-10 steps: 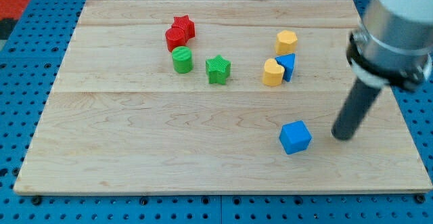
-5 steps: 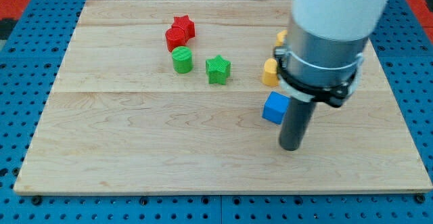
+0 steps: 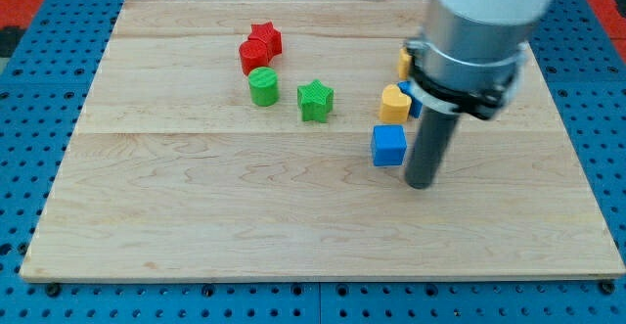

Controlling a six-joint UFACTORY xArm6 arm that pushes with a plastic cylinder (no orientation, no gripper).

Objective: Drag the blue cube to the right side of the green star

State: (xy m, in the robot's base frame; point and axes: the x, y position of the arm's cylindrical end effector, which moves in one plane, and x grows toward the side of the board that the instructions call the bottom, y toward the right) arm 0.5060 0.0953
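The blue cube lies on the wooden board right of centre. The green star sits up and to the left of it, with a clear gap between them. My tip rests on the board just to the right of the blue cube and slightly below it, close to its right face. The rod and the arm above it hide part of the blocks behind.
A yellow heart-shaped block stands just above the blue cube. Another yellow block and a blue block are mostly hidden by the arm. A green cylinder, a red star and a red block cluster at the upper left.
My tip swept from the right edge leftward and pushed the blue cube up and to the left, closer to the green star. The other blocks have not moved.
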